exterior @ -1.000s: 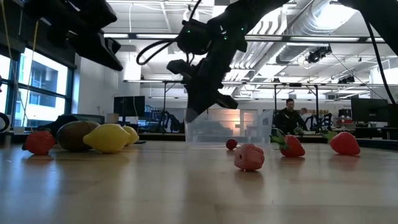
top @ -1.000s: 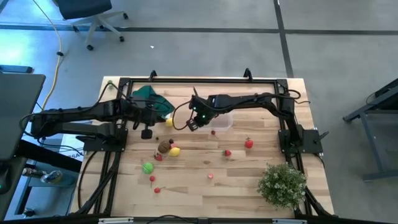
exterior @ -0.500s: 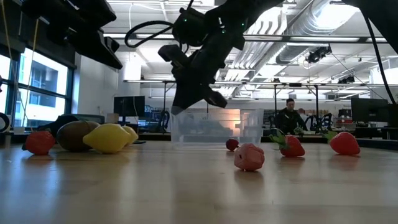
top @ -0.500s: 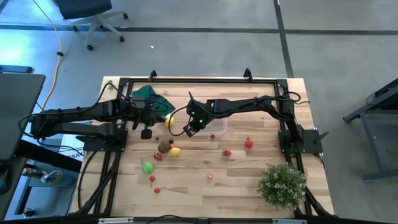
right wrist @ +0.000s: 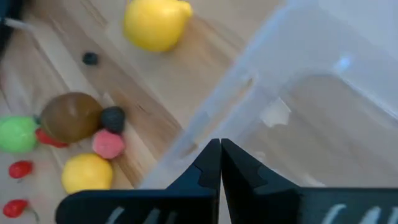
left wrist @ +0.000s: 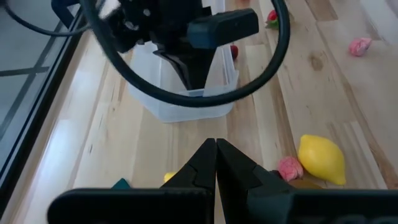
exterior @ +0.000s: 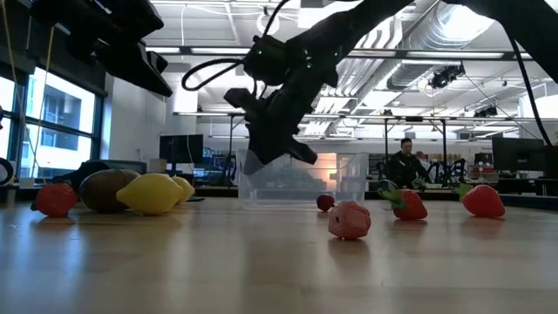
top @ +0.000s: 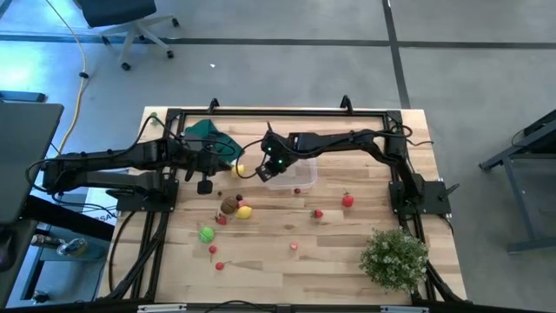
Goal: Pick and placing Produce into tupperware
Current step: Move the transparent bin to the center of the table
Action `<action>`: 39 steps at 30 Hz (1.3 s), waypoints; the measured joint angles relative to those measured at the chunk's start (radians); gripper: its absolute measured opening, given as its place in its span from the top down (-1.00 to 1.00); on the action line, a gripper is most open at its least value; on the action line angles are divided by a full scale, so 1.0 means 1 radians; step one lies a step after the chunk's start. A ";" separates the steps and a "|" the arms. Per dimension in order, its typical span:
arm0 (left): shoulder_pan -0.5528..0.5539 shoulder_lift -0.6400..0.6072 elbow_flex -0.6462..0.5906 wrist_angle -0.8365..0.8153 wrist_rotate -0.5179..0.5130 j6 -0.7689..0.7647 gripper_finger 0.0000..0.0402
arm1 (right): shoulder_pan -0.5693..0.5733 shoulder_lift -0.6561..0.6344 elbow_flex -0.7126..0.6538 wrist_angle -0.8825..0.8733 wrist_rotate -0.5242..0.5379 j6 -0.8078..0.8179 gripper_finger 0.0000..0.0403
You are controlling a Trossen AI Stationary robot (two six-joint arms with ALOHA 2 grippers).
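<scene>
At the tupperware's (top: 291, 176) left end, the right gripper (top: 266, 173) is seen with jaws pressed together, empty, just inside the wall, the tub having been dragged toward the produce (top: 236, 208) over the last second. Loading should thereby be eased. The left gripper (top: 205, 185), jaws shut and empty, is parked nearby.

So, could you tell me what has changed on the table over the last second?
The right gripper, shut and empty inside the tupperware wall, has dragged the tub along the table toward the left arm's side, then swung back a little. Nothing was let go. The left gripper stayed shut and hovering where it was, and the loose produce did not move.
</scene>
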State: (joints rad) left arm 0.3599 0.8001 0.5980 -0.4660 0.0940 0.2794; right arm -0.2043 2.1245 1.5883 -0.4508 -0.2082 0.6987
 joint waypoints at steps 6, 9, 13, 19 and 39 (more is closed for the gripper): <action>0.000 0.000 0.000 0.000 0.001 0.000 0.99 | 0.001 0.000 0.000 0.065 -0.009 0.000 0.98; 0.000 0.000 0.000 0.000 0.000 0.000 0.99 | -0.006 0.000 0.000 0.076 -0.010 -0.002 0.98; 0.000 0.000 0.000 0.000 0.000 0.000 0.99 | -0.019 -0.001 0.000 0.083 -0.038 -0.052 0.98; 0.000 0.000 0.000 0.000 0.000 0.000 0.99 | -0.018 -0.025 0.001 -0.126 -0.027 -0.165 0.98; 0.000 0.000 0.000 0.000 0.000 0.000 0.99 | 0.116 -0.025 0.001 -0.298 0.024 -0.226 0.98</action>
State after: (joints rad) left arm 0.3597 0.8001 0.5980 -0.4660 0.0940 0.2791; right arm -0.0879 2.0995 1.5890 -0.7489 -0.1841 0.4727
